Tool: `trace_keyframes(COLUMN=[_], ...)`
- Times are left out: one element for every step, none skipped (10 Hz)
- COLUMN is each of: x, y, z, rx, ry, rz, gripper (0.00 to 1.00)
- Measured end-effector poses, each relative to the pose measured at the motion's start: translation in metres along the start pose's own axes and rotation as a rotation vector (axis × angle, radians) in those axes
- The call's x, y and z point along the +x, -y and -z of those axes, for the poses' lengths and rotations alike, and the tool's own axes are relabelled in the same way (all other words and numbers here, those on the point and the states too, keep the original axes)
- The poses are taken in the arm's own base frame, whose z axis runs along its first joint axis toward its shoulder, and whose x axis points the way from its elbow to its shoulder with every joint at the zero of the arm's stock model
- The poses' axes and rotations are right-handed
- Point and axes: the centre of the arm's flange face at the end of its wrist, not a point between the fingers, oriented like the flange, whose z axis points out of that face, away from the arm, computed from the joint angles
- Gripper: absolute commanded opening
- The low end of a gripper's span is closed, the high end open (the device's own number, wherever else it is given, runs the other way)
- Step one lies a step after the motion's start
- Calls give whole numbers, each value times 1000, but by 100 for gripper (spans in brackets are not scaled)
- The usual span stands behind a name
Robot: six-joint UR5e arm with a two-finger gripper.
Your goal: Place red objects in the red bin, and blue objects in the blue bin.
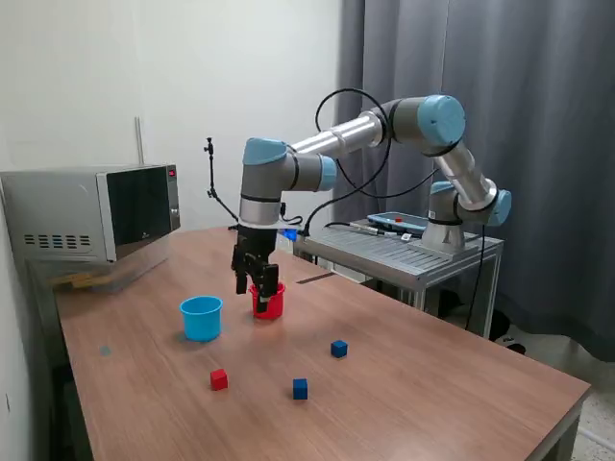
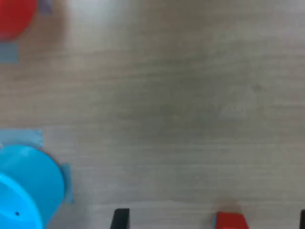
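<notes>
In the exterior view my gripper (image 1: 258, 286) hangs well above the table and overlaps the red bin (image 1: 271, 303). The blue bin (image 1: 202, 318) stands at the exterior view's left of it. One red cube (image 1: 219, 379) and two blue cubes (image 1: 301, 388) (image 1: 339, 349) lie on the table nearer the camera. The wrist view shows part of the red bin (image 2: 13, 16), the blue bin (image 2: 24, 191), and a red cube (image 2: 230, 221) between my gripper's (image 2: 209, 222) two dark fingertips (image 2: 120, 219). The fingertips stand wide apart and neither touches the cube.
A microwave (image 1: 96, 213) sits at the table's far corner on the exterior view's left. A metal cart (image 1: 404, 252) with the arm's base stands behind the table on the right. Blue tape marks (image 2: 9, 51) lie beside both bins.
</notes>
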Motion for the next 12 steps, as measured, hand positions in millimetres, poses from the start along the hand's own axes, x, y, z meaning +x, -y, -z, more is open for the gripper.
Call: trace_keyframes(x=[1,3,6,10,15,21,27,33,40,47,52,54], y=[-7,-14,-20,-24,-28,-31,-34,-35,-35,-34,-35,-36], z=[-7,-16,-23,-27,-29,-30,-29,-28,-28,-31,-36,-42], rx=[-9,-15,-20,-31,-44,-55,-66,-75,-78,-75,-71,-69], ry=[-6,-15,-33,-52,-73,-101,-130,-150,-162,-168,-172,-173], rz=[-1,-1,-1,1,1,0,0,2,0,-11,-22,-34], gripper=[100,100,100,100,100,100,100,100,100,100,100,100])
